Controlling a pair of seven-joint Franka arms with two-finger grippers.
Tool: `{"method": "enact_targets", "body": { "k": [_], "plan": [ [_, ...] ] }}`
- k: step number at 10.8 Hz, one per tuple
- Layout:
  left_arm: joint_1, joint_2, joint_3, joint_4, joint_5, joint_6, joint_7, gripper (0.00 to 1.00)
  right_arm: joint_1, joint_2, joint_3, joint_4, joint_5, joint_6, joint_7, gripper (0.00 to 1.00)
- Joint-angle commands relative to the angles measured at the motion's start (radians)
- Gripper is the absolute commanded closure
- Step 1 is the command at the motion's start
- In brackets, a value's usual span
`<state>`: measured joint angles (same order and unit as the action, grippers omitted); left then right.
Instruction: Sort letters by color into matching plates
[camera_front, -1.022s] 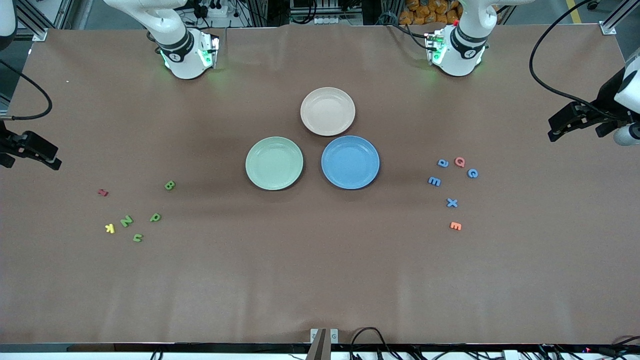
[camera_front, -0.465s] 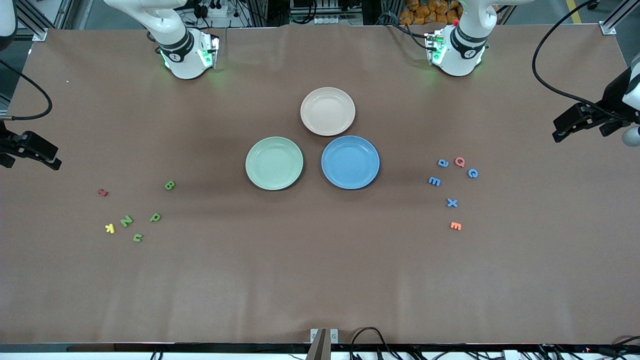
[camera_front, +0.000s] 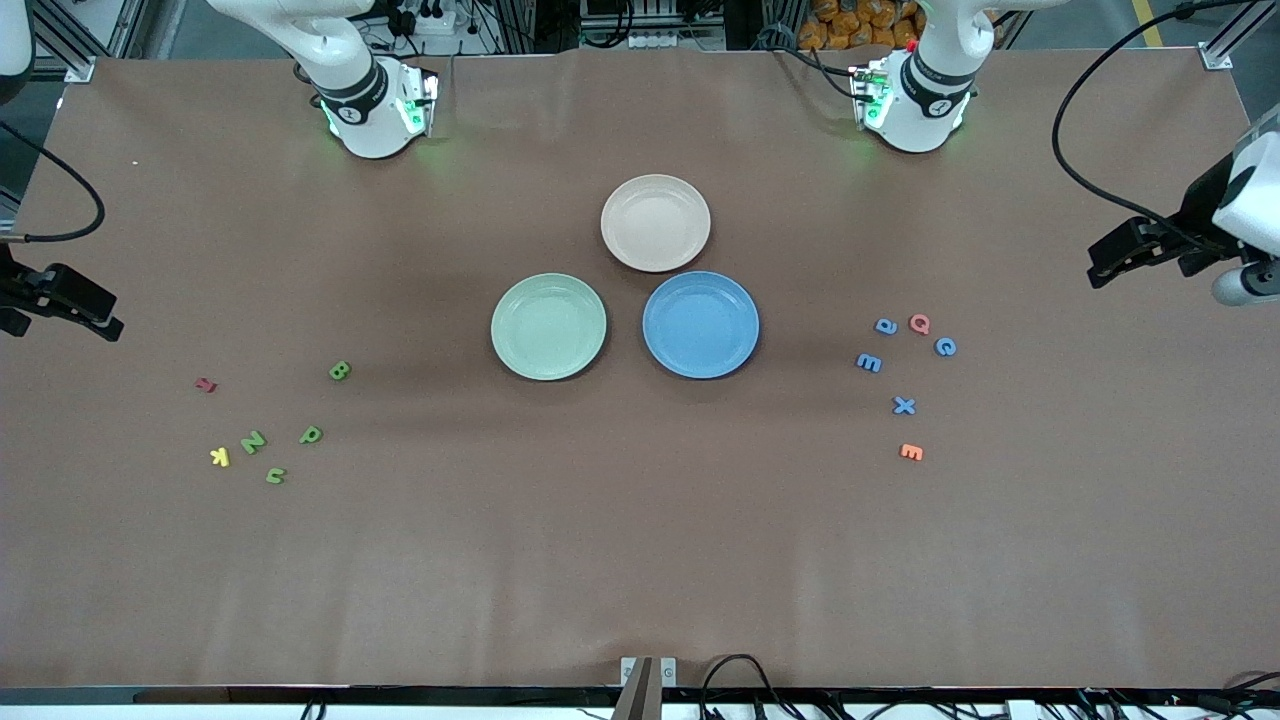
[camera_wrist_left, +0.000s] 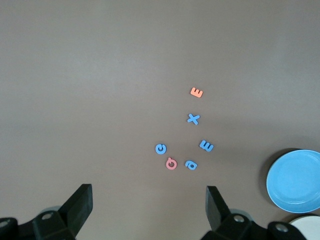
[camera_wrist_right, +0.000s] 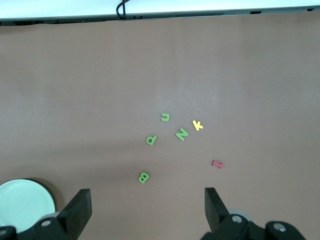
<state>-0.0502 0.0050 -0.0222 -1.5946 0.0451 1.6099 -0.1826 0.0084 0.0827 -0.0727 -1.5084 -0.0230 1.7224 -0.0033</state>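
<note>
Landmark: blue plate (camera_front: 700, 324), mid-table. Green plate (camera_front: 548, 326) sits just beside it toward the right arm's end, small gap between rims. Beige plate (camera_front: 655, 222) is farther from the front camera than both, its rim about touching the blue plate's rim. All three plates hold nothing.

Blue letters lie well apart from the blue plate, toward the left arm's end: a (camera_front: 885, 326), m (camera_front: 868, 362), C (camera_front: 944, 347), X (camera_front: 903, 405). Pink Q (camera_front: 919, 323) sits between a and C; orange E (camera_front: 910, 452) is nearest the camera in that cluster. Bare table between cluster and plate.

Green letters lie toward the right arm's end, past the green plate: B (camera_front: 339, 370) closest to the plates, then P (camera_front: 310, 434), N (camera_front: 252, 441), U (camera_front: 275, 475). Yellow K (camera_front: 219, 457) is just beside N; a red letter (camera_front: 205, 384) lies farther out toward the table edge (camera_front: 30, 560). Wide bare strip along the camera-side edge.

Left gripper (camera_front: 1100, 268) is up in the air near the table's end on its own side, outside the blue cluster, fingers (camera_wrist_left: 80, 202) spread wide, holding nothing. Right gripper (camera_front: 105, 325) is up at the table's other end, outside the green cluster, fingers (camera_wrist_right: 79, 206) spread wide, holding nothing.
</note>
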Motion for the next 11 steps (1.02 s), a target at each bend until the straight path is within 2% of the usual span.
{"method": "enact_targets", "body": {
  "k": [1,4,6,8,11],
  "plan": [
    [0.006,-0.081,-0.002,-0.192,-0.021,0.125,-0.009,0.00,-0.004,0.012,0.001,0.013,-0.002,-0.006,0.000,0.00],
    [0.006,-0.117,-0.001,-0.361,-0.021,0.275,-0.009,0.00,-0.008,0.021,0.001,0.011,-0.002,0.000,0.000,0.00],
    [0.009,-0.122,-0.001,-0.418,-0.019,0.312,-0.011,0.00,-0.014,0.038,-0.001,0.002,0.000,0.028,0.000,0.00],
    [0.010,-0.123,-0.001,-0.456,-0.014,0.340,-0.017,0.00,-0.021,0.041,0.001,-0.085,0.001,0.132,0.000,0.00],
    [0.018,-0.128,-0.001,-0.537,-0.013,0.407,-0.025,0.00,-0.033,0.107,0.001,-0.162,0.011,0.225,0.002,0.00]
  ]
}}
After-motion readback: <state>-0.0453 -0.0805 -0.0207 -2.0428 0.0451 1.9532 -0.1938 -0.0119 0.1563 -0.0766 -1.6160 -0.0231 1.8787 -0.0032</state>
